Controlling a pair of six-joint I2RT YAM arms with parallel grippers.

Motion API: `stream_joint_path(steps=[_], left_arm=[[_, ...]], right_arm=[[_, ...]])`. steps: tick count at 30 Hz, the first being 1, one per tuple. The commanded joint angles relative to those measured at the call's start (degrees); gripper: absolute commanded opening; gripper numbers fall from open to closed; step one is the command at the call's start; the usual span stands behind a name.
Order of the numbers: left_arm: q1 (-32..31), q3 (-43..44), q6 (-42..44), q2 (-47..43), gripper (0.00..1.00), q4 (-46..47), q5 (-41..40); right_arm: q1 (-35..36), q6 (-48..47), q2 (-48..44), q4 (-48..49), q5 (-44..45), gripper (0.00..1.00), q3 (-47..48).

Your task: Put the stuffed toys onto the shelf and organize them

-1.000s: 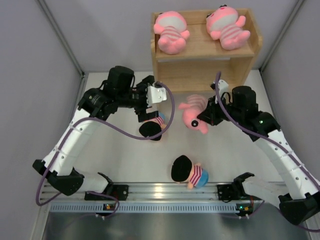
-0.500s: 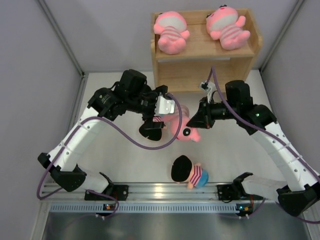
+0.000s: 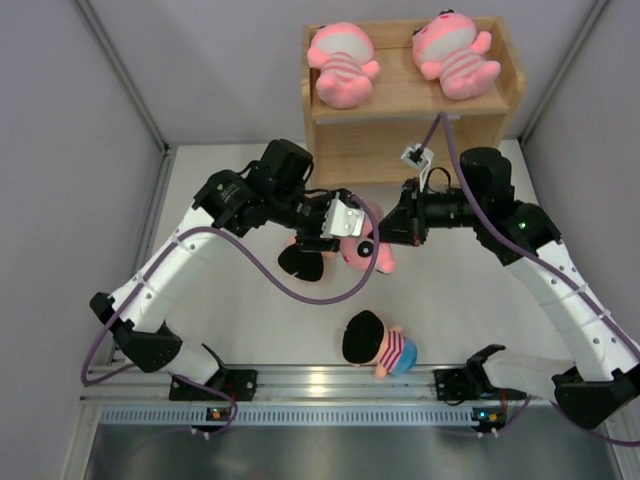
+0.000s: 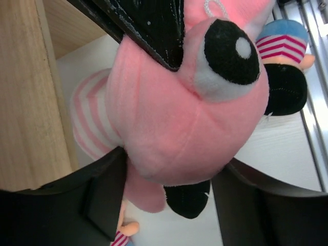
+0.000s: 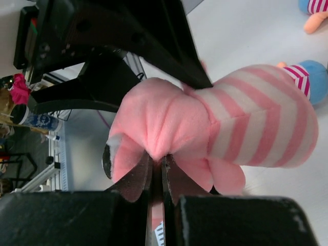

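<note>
White matt table top (image 3: 470, 300), closed in by plain grey walls, is carrying the work. At its far edge the shelf (image 3: 400, 150), in pale bare wood with flat side panels and a low back rail, is standing square to the arms.

1. Progress. We are judging the task at about one third.
- The left pink toy (image 3: 342, 62) and the right pink toy (image 3: 455, 52) are lying on the upper tier, with a gap between them.
- The third pink toy (image 3: 366, 252) is being held between both grippers, in front of the shelf.
- The near doll (image 3: 380, 343) is lying on the table close to the arm bases. The far doll (image 3: 302, 260) is lying partly under the left arm.
- We are seeing no third doll, and the lower tier is hidden from overhead.

2. Grip state.
- The right gripper (image 5: 156, 165) is pinching a fold of plush near the toy's head, jaws almost together.
- The left gripper (image 3: 352, 238) is standing wide, one finger on each side of the head. We cannot tell whether it is pressing.

3. Materials.
- We are handling soft short-pile plush: rounded stuffed bodies banded in pale and deeper pink, with black-and-white eye patches.
- The fabric is bunching under the right fingers, so we are expecting it to deform readily.
- The dolls are wearing black hair caps, striped shirts and blue shorts.
</note>
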Motion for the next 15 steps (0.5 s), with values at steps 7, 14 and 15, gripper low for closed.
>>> stream_joint_path(steps=[7,14,15], left_arm=[[-1.1,4.0,-6.4,1.0,0.00,-0.8,10.0],[-0.4,1.8,-31.2,-3.0,0.00,15.6,2.2],[-0.1,2.0,-35.8,-3.2,0.00,16.6,2.1]], right_arm=[[1.2,-0.6,-1.0,7.6,-1.5,0.14,4.8],[1.1,-20.0,-9.2,0.8,15.8,0.78,5.2],[0.9,-21.8,-10.8,1.0,17.1,0.81,4.3]])
